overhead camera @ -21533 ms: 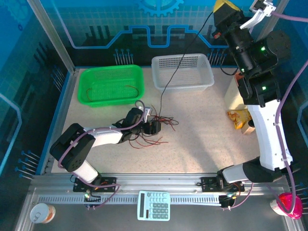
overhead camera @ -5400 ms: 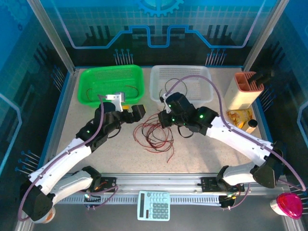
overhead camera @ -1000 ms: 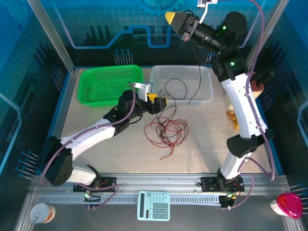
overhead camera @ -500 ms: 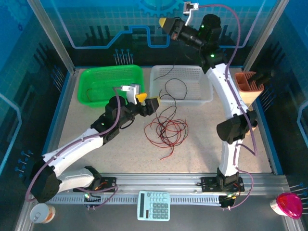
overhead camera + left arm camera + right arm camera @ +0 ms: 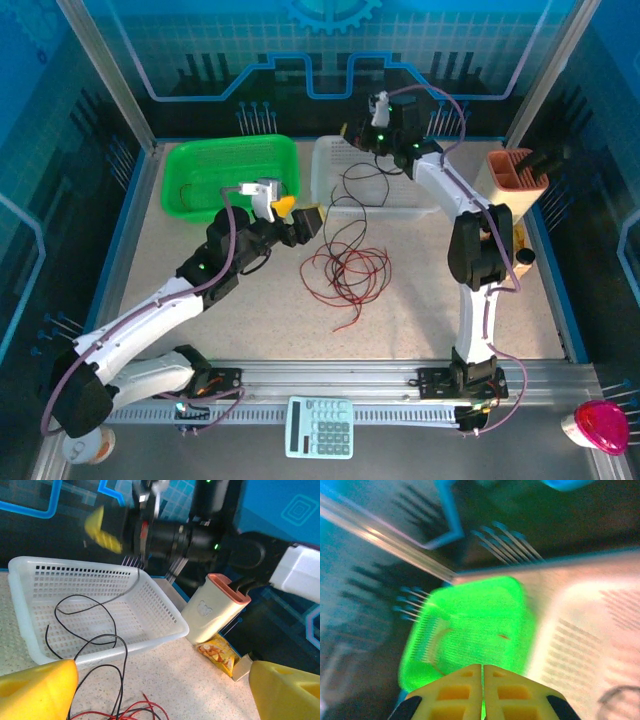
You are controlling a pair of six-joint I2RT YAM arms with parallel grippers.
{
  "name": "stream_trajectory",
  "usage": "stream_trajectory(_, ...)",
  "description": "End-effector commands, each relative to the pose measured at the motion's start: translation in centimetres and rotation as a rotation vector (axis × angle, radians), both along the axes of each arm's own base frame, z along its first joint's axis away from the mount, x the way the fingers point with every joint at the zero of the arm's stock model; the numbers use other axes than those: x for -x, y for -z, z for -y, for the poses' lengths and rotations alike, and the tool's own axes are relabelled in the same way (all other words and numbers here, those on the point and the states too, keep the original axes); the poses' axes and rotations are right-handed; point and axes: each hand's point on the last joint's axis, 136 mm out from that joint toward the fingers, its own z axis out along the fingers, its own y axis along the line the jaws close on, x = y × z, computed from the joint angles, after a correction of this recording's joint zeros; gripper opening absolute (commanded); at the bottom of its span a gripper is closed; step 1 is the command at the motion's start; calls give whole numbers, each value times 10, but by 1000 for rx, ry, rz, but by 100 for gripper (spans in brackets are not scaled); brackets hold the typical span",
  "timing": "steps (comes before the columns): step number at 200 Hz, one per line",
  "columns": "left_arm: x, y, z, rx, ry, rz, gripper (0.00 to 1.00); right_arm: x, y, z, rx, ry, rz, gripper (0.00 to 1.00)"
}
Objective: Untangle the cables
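Note:
The cables lie as a tangle of red loops (image 5: 345, 270) on the table, with a black cable (image 5: 360, 186) running from it over the rim into the white basket (image 5: 425, 190). In the left wrist view the black cable (image 5: 107, 640) crosses the basket's front rim (image 5: 150, 642). My left gripper (image 5: 297, 211) hovers just left of the tangle, open and empty (image 5: 160, 700). My right gripper (image 5: 350, 133) hangs over the basket's back left corner, shut (image 5: 482, 680); I see no strand between its fingers. It also shows as a blurred yellow tip (image 5: 102, 527).
A green basket (image 5: 230, 170) at the back left holds a thin red cable (image 5: 185, 190). A beige holder (image 5: 515, 175) and a snack packet (image 5: 220, 652) stand right of the white basket. A calculator (image 5: 319, 426) lies on the near rail.
My right arm has swung down from high above to the white basket's back left corner, still shut. My left gripper has opened wider and drawn slightly left.

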Motion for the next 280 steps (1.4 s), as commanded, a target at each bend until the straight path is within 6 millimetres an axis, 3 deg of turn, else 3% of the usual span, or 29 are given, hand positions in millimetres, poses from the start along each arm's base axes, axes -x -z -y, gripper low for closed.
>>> stream_trajectory(1,2,3,-2,8,-10,-11,91,4,53,26,234,29,-84,0)
stream_trajectory(24,1,7,0,14,-7,-29,96,13,107,45,426,28,-221,0)
stream_trajectory(56,2,9,-1,22,-10,-40,99,21,150,60,580,3,-345,0)
stream_trajectory(67,2,8,-1,23,-8,-38,99,22,152,60,598,-7,-357,0)
stream_trajectory(70,2,7,-2,24,-10,-38,99,23,164,60,606,-14,-382,0)
stream_trajectory(78,3,7,-2,24,-12,-40,99,24,170,60,605,-23,-398,0)
stream_trajectory(111,4,3,-4,24,-16,-38,99,25,173,46,539,-82,-440,17)
stream_trajectory(143,5,3,-4,27,-14,-41,99,23,146,32,453,-110,-421,50)
stream_trajectory(175,6,3,-5,30,-15,-42,99,25,106,21,360,-118,-376,66)
stream_trajectory(196,6,4,-4,29,-12,-45,99,29,86,16,309,-127,-360,70)
stream_trajectory(200,6,4,-5,30,-13,-45,99,31,70,15,297,-127,-334,70)
stream_trajectory(246,4,6,-3,27,-8,-45,99,48,11,11,205,-126,-224,76)
stream_trajectory(280,4,8,-2,23,-6,-44,99,64,-22,11,166,-125,-157,78)
